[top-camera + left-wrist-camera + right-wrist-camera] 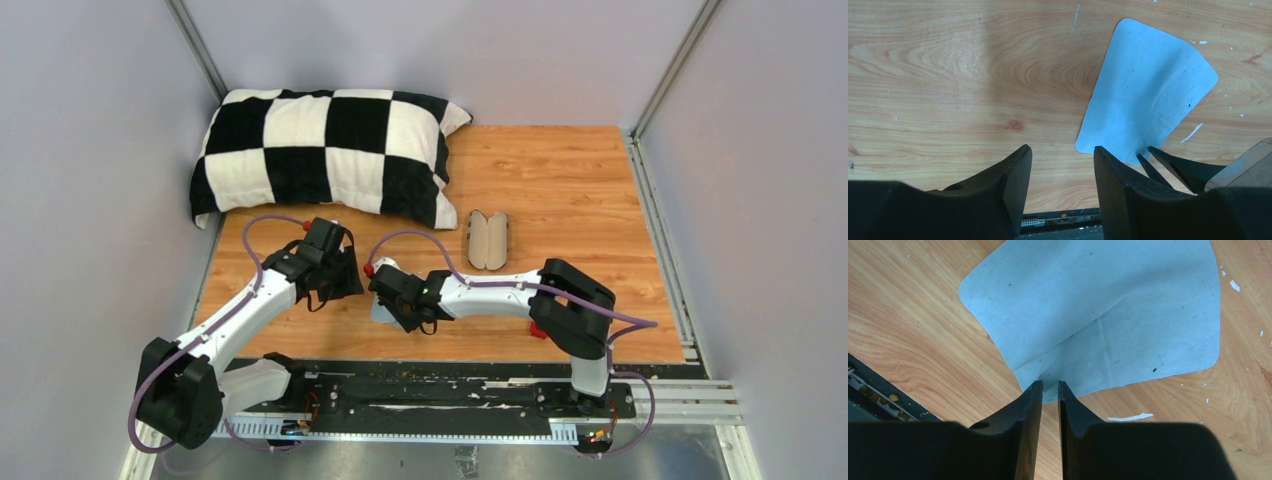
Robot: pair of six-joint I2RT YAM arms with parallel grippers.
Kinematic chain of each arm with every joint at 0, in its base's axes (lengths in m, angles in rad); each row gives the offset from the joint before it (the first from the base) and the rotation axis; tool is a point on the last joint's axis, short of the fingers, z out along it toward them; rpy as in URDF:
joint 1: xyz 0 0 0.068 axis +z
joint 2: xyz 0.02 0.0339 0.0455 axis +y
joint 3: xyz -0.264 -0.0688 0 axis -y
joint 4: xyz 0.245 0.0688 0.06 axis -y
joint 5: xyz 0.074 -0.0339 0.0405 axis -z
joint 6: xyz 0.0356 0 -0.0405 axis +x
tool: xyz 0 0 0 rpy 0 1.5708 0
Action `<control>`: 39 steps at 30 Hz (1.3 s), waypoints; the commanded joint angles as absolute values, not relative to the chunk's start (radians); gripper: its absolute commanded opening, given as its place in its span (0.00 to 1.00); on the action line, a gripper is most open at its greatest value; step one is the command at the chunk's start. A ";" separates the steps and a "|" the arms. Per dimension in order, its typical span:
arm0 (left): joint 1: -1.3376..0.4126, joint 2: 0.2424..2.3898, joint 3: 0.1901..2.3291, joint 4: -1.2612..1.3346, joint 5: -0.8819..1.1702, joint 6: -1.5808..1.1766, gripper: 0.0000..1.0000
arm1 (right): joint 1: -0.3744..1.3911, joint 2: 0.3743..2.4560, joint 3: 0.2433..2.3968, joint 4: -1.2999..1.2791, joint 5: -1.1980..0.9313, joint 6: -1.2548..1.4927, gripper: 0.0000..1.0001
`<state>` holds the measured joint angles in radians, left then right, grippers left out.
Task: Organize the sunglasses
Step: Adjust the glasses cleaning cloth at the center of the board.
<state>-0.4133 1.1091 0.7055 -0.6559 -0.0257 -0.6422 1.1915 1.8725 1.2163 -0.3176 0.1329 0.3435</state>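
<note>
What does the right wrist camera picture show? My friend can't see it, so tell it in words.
A light blue cloth lies on a wooden table, with a soft fold running toward its near edge. Two black fingers point at that edge, almost together with a thin gap between them.

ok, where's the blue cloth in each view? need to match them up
Top external: blue cloth, a small patch left of centre, mostly hidden under the right gripper.
Left wrist: centre-right, lying on the wood.
Right wrist: upper centre, a fold running across it.
Shared landmark: the right gripper, at the cloth's edge in both wrist views and over it from the top.
</note>
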 commanded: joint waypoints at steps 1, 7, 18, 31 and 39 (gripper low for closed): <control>-0.407 1.108 0.698 -0.649 -0.035 -0.644 0.53 | 1.206 1.898 1.221 -0.367 0.168 0.342 0.22; -0.407 1.106 0.698 -0.651 -0.038 -0.644 0.52 | 1.206 1.884 1.194 -0.370 0.189 0.345 0.09; -0.406 1.127 0.713 -0.644 -0.024 -0.637 0.52 | 1.204 1.778 1.096 -0.381 0.230 0.350 0.00; -0.406 1.164 0.725 -0.612 0.041 -0.616 0.54 | 1.203 1.642 0.973 -0.411 0.268 0.301 0.27; -0.407 1.199 0.768 -0.591 0.124 -0.515 0.57 | 1.100 1.512 0.959 -0.401 0.210 0.339 0.37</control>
